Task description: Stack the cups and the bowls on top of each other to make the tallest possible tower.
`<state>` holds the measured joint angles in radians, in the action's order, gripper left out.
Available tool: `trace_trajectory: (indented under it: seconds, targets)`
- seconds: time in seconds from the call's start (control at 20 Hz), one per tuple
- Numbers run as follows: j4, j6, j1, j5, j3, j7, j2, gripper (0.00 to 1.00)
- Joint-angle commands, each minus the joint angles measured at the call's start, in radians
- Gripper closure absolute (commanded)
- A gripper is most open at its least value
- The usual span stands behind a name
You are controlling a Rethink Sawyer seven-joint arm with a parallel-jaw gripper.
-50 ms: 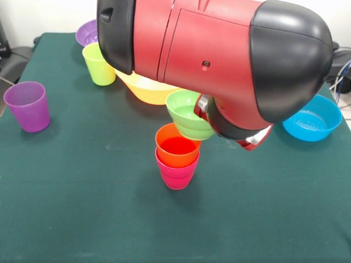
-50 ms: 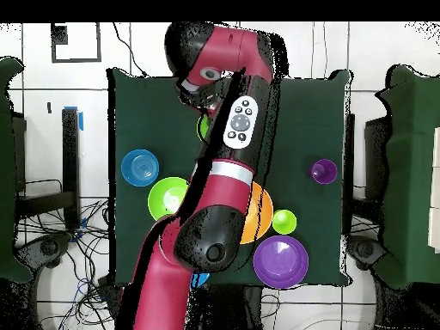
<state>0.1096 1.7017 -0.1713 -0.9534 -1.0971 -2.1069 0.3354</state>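
The tower (image 1: 176,159) is an orange cup nested in a red-pink cup, standing mid-table. Just behind and above its rim hangs the small ribbed lime green bowl (image 1: 188,116), held at its right rim by my gripper (image 1: 203,105), which is mostly hidden under the arm's head. In the overhead view only a sliver of that bowl (image 2: 204,127) shows beside the arm. A purple cup (image 1: 27,106) stands at the left and a lime green cup (image 1: 100,64) at the back left.
An orange-yellow bowl (image 1: 147,89) and a purple bowl (image 1: 88,33) lie at the back, and a blue bowl (image 1: 312,118) at the right. The overhead view also shows a medium lime green bowl (image 2: 166,198) and a blue sliver (image 2: 199,278) by the arm.
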Motion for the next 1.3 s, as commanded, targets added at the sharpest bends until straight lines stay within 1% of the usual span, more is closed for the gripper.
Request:
trace_trajectory:
  seconds: [0.05, 0.3, 0.55, 0.85, 1.1, 1.3]
  targets:
    - [0.006, -0.061, 0.0, 0.034, 0.026, 0.1, 0.007, 1.0]
    - [0.016, -0.094, 0.004, 0.043, 0.041, 0.084, 0.0, 1.0]
    - [-0.003, -0.093, -0.014, 0.027, 0.011, 0.083, 0.0, 1.0]
    - [-0.041, -0.073, -0.053, -0.018, -0.062, 0.105, 0.0, 1.0]
    - [-0.076, -0.051, -0.091, -0.093, -0.158, 0.127, 0.002, 1.0]
    - [-0.082, -0.045, -0.103, -0.14, -0.206, 0.133, 0.002, 1.0]
